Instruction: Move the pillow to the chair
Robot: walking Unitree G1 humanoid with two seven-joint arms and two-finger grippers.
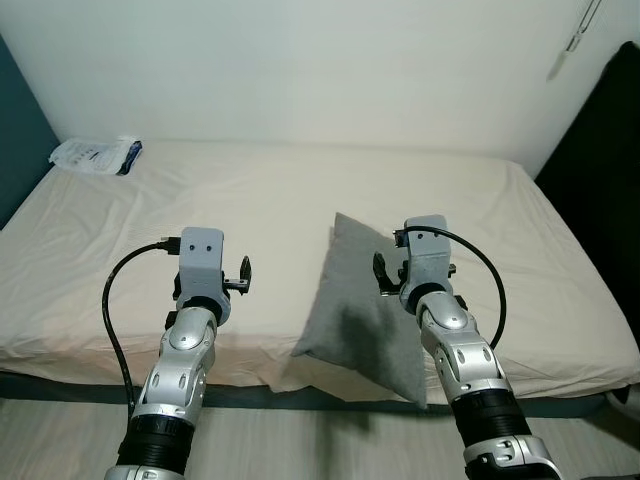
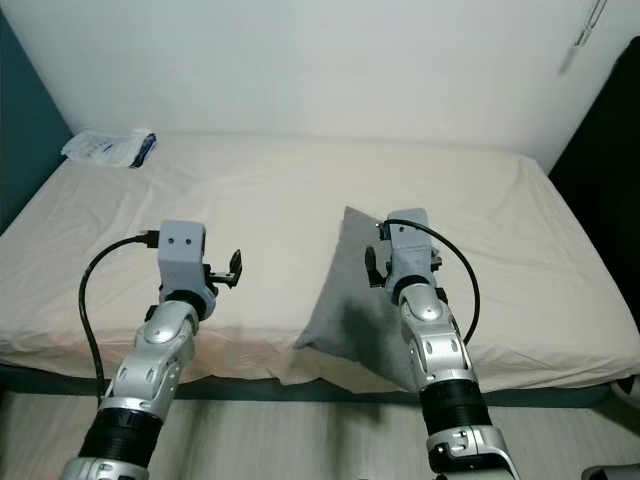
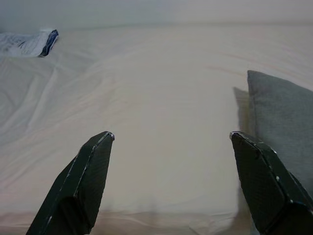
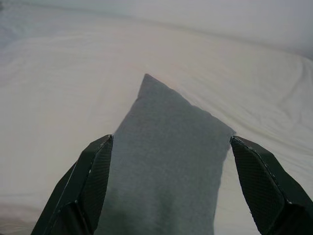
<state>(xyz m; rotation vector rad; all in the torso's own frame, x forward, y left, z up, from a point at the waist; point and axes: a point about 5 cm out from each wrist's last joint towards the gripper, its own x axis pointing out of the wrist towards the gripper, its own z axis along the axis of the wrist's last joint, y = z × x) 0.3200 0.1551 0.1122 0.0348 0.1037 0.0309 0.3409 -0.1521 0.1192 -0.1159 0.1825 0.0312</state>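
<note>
A: Grey pillow (image 1: 365,310) lay at the bed (image 1: 300,200) front edge, overhanging; right gripper (image 4: 168,161) fingers spread above it.
B: Left gripper (image 3: 171,156) spread too, beside pillow. Probably soft, light; grab an edge.

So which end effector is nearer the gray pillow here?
The right end effector: it hovers just above the gray pillow, fingers open to either side. The left end effector is off to the pillow's left, open over the bed sheet.
</note>
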